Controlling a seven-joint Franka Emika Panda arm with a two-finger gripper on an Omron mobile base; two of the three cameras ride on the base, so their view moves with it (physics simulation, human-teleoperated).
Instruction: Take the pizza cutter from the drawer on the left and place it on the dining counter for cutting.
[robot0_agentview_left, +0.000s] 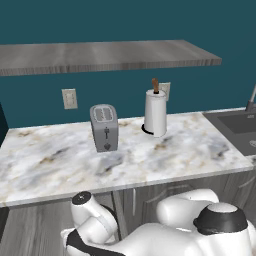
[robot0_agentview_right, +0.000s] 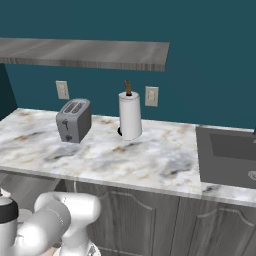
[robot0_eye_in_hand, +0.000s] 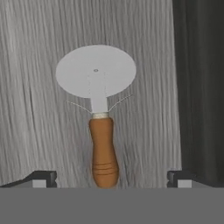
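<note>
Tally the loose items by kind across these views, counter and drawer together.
Toaster: 1
Paper towel holder: 1
Pizza cutter, lying in the drawer: 1
Total: 3

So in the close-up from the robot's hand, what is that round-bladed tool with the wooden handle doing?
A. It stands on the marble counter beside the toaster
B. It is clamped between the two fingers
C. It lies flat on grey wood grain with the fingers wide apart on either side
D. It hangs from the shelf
C: the pizza cutter lies flat on the grey wood-grain drawer floor, and the open gripper has its tips well clear of the handle on both sides.
</note>
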